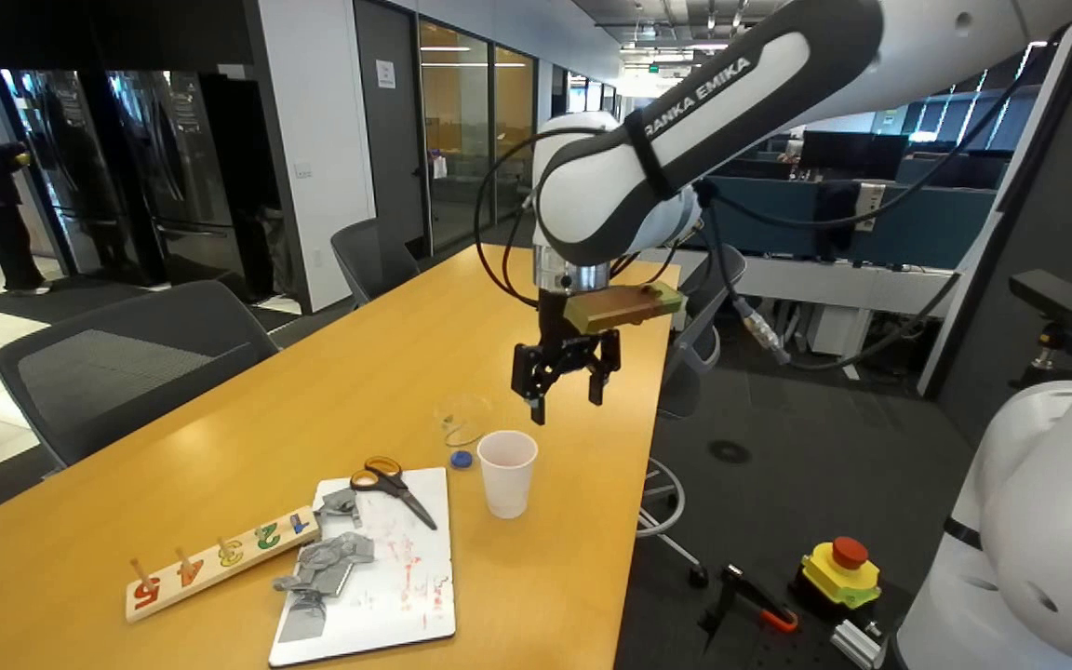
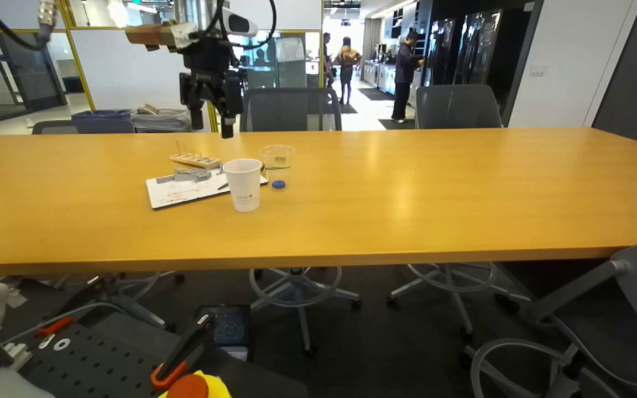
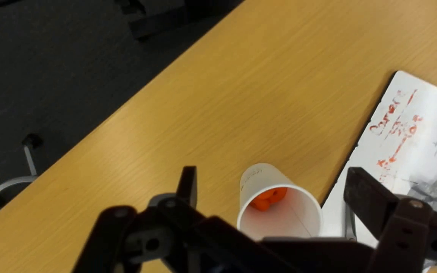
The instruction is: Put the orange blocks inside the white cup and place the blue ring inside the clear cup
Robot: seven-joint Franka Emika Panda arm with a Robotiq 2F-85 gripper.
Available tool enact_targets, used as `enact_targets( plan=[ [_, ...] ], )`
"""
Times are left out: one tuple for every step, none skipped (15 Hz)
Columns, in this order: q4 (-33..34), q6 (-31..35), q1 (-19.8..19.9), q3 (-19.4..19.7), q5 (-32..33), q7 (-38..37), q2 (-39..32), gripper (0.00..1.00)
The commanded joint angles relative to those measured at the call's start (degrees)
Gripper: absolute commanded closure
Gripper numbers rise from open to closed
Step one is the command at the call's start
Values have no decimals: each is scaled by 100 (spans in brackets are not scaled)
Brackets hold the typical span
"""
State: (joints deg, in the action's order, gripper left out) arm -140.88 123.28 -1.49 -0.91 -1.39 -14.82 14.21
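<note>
The white cup (image 1: 507, 479) stands upright on the table, also in view from the opposite side (image 2: 244, 188). In the wrist view, the orange blocks (image 3: 268, 198) lie at the bottom of the white cup (image 3: 258, 179). The clear cup (image 1: 463, 419) stands beside it, faint, in both exterior views (image 2: 278, 157). The blue ring (image 1: 462, 460) shows at the clear cup's base in both exterior views (image 2: 278, 184). It looks to be inside, though the wall is hard to see. My gripper (image 1: 568, 400) is open and empty, above the table and touching nothing (image 2: 212, 126); it also shows in the wrist view (image 3: 273, 185).
A whiteboard (image 1: 406, 596) lies beside the white cup, bearing scissors (image 1: 396, 484) and crumpled grey tape (image 1: 336, 556). A wooden number strip with pegs (image 1: 220, 563) lies past it. The table's edge (image 1: 634, 549) runs close to the white cup. Chairs (image 1: 127, 363) stand along the table.
</note>
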Motion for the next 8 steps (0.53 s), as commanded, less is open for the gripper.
enact_targets(
  plan=[
    [-493,-790,4,2,-151,433,1444,0],
    [-602,-982,-11,-3,-97,585,1767,0],
    [-678,-1196,-24,-18,-53,700,2098,0],
    [-755,-1386,-23,-30,15,828,2424,0],
    [-821,-1616,-41,-40,13,931,2760,0],
    [-897,-1843,-61,-55,-2,1018,3099,0],
    [-977,-2065,-74,-55,8,1123,3429,0],
    [-1068,-2225,-112,-44,2,1272,3716,0]
  ],
)
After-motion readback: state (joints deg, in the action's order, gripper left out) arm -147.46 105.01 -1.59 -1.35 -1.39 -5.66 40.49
